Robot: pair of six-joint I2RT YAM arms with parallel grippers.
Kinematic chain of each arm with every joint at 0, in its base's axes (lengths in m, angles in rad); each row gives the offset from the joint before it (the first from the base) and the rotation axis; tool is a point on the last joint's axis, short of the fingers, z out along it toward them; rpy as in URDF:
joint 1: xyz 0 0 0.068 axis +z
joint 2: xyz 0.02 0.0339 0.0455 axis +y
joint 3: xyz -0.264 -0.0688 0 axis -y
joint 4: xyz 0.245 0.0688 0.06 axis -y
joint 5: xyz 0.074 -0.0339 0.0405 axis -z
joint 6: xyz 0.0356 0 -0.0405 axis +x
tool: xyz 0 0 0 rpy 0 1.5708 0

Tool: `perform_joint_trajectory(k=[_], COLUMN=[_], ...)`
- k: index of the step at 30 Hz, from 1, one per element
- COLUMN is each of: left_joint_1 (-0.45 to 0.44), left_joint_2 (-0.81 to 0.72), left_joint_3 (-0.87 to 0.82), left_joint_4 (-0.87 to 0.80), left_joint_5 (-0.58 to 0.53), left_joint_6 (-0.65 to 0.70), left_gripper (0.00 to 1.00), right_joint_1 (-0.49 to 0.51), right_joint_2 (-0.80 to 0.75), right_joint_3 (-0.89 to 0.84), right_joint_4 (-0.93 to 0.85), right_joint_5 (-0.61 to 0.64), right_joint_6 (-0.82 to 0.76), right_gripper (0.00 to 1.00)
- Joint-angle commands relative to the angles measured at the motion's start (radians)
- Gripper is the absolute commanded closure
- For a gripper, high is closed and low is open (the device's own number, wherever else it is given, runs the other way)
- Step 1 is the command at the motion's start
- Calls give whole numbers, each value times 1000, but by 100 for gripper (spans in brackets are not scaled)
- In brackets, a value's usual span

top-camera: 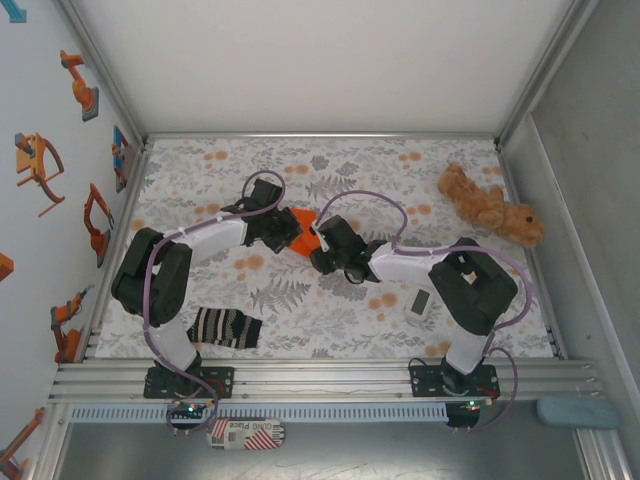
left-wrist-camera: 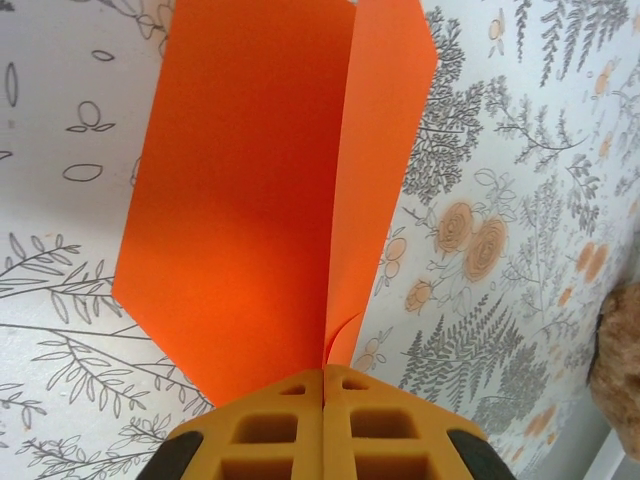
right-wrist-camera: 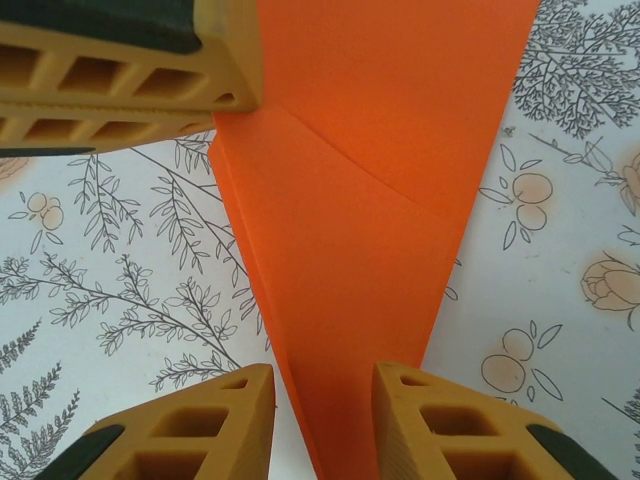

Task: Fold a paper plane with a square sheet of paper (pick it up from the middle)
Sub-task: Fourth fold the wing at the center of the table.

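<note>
Mid-worktop (top-camera: 350, 310): left claw (left-wrist-camera: 323, 372) pressed together, pinching one end of orange paper plane (left-wrist-camera: 250, 180). Long axis runs toward right claw (right-wrist-camera: 325, 390), spread, straddling narrow tip.

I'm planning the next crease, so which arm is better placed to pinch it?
Right, probably. The left pincer is shut on the orange paper, holding it; the right pincer stands open astride the paper's narrow end, free to close.

Paper plane (left-wrist-camera: 240, 200) matt, smooth; plush toy (top-camera: 490, 205) fuzzy.
</note>
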Motion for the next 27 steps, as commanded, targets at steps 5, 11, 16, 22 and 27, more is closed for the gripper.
perform_joint_trajectory(k=[5, 11, 16, 22, 27], left_joint_1=[-4, -4, -4, -4, 10], left_joint_2=[13, 15, 17, 17, -4], left_joint_3=[29, 33, 39, 44, 47], left_joint_4=[-41, -46, -47, -57, -65], left_joint_5=[-10, -11, -3, -1, -2], left_joint_6=[-8, -8, -8, -5, 2], left_gripper=[95, 95, 93, 91, 83], right_joint_1=[10, 17, 18, 16, 17], right_joint_2=[38, 40, 48, 46, 46], right_joint_3=[28, 24, 28, 27, 18], right_joint_4=[9, 14, 11, 4, 4], right_joint_5=[28, 25, 41, 54, 53], right_joint_6=[-10, -20, -18, -18, -19], right_gripper=[71, 69, 71, 76, 82])
